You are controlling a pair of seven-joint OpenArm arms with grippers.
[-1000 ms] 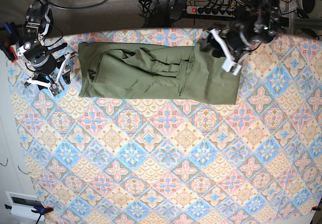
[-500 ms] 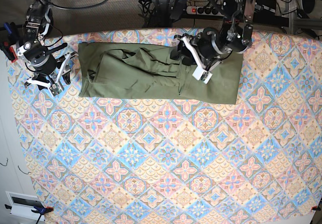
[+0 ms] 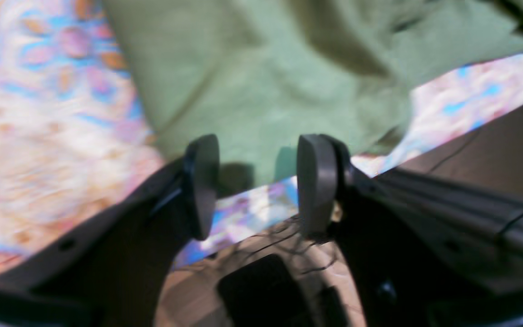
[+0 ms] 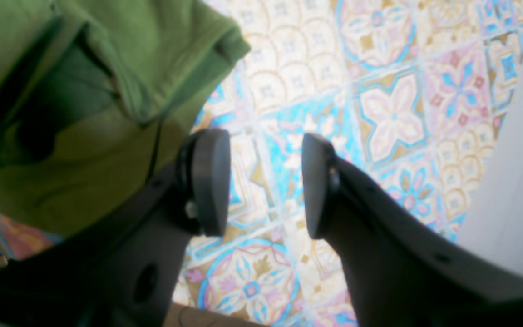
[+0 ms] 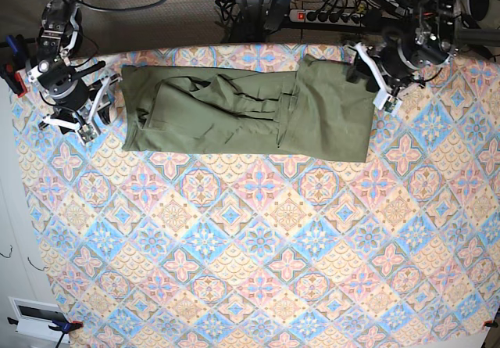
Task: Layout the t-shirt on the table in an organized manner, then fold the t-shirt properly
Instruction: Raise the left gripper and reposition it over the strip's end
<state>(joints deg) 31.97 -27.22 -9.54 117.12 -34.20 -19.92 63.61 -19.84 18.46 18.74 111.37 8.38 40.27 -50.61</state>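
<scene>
- T-shirt (image 5: 246,113) lay folded lengthwise at table's (image 5: 258,270) 12 o'clock edge.
- Left gripper (image 5: 373,78), jaws parted, empty, at shirt's 3 o'clock.
- Right gripper (image 5: 92,117), jaws parted, empty, at 9 o'clock.

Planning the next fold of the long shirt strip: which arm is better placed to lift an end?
Left, probably: its open claw hangs over the t-shirt at the hem; the right claw is over bare table.

An olive-green soft cloth t-shirt (image 5: 246,113) is lying folded into a long band along the far edge of a tile-patterned cloth-covered worktop (image 5: 258,246), flanked by the left end effector (image 5: 373,78) and right end effector (image 5: 92,116).
</scene>
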